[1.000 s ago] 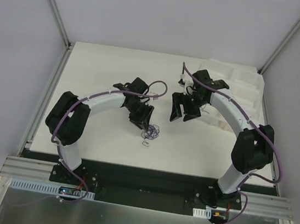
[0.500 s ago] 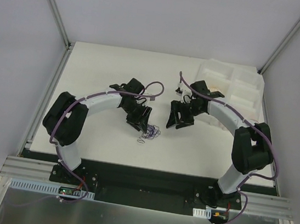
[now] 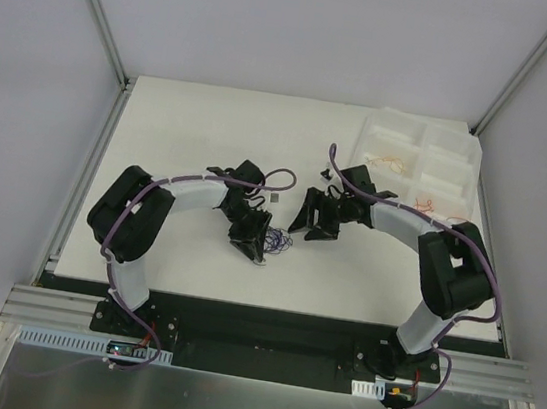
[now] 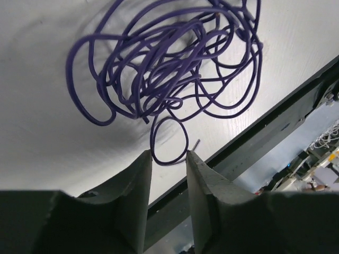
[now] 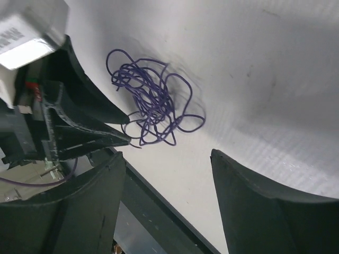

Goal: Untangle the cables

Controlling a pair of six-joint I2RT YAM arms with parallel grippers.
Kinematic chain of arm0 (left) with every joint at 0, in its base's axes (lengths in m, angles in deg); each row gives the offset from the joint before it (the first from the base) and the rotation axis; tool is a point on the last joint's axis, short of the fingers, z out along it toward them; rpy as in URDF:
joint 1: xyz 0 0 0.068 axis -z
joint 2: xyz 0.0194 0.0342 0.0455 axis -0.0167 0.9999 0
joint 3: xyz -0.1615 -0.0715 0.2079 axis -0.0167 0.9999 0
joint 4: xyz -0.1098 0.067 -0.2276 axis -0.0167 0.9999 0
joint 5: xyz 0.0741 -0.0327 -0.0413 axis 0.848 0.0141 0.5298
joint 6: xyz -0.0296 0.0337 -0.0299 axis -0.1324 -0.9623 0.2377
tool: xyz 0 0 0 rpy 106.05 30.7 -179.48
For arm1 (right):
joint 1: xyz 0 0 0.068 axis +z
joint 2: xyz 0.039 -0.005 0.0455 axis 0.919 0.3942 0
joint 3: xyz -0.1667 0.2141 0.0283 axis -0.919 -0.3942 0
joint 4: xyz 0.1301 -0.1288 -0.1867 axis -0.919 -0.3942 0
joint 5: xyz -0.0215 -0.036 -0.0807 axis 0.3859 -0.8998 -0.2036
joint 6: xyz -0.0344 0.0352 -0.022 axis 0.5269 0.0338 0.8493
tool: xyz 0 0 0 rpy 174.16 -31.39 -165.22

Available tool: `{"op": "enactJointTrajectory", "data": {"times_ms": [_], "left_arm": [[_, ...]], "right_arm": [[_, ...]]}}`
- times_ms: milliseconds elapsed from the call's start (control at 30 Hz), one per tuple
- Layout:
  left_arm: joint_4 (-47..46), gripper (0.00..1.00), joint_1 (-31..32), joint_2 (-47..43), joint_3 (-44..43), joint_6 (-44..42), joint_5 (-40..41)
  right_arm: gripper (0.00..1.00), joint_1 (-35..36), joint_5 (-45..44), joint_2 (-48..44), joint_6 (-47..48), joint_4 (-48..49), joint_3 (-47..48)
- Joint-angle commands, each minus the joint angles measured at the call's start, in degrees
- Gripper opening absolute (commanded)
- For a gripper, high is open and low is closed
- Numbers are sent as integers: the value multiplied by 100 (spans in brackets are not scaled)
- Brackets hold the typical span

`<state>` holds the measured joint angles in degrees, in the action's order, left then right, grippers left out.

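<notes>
One white surface, grey walls; far-right tray holds orange wires; purple cables centre; left tool, right tool: jaws apart.

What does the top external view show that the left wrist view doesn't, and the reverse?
Only the top external view: both arms whole, the right gripper open near the tangle, and the white tray at the far right with orange wires in a compartment.

Only the left wrist view: the tangle's separate loops, and a small loop with a free end lying right at the fingertips, the jaws apart and not closed on it.

Both: the purple tangle on the white table, with the left gripper at its edge.
</notes>
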<state>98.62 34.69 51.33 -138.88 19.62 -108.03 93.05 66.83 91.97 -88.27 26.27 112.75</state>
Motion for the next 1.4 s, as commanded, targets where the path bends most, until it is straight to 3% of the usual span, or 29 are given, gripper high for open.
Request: {"op": "enactJointTrajectory", "data": {"times_ms": [0, 200, 500, 633, 733, 767, 833, 967, 1067, 1233, 1367], "left_arm": [[-107, 25, 98, -10, 171, 272, -15], [-134, 0, 98, -475, 258, 395, 336], [-142, 0, 107, -889, 171, 703, 337], [-108, 0, 151, -1090, -5, 773, 328], [207, 0, 203, -1599, -320, 843, 424], [531, 0, 204, -1801, -513, 887, 625], [937, 0, 195, -2250, -821, 835, 1230], [965, 0, 195, -2979, -1016, 528, 3031], [1270, 0, 186, -3218, -1645, 412, 4252], [1606, 0, 186, -3403, -3412, 37, 5422], [1598, 0, 186, -3201, -4484, -675, 6417]], "right_arm": [[68, 160, -183, -119, -1038, 1010, -229], [54, 265, -359, 40, -1628, 1363, -572], [50, 406, -123, 549, -1796, 2030, -512], [29, 433, -8, 883, -1760, 1855, -274], [7, 433, -340, 464, -1612, 1156, -213], [0, 380, -620, 236, -1585, 612, -117], [0, 301, -1034, -265, -1428, -181, 24], [0, 336, -2588, -987, 177, -1500, 271], [0, 283, -3364, -1357, 762, -1905, -62], [0, 204, -3417, -1893, 849, -1846, -536], [0, 11, -3664, -1578, 990, -1801, -608]]}}
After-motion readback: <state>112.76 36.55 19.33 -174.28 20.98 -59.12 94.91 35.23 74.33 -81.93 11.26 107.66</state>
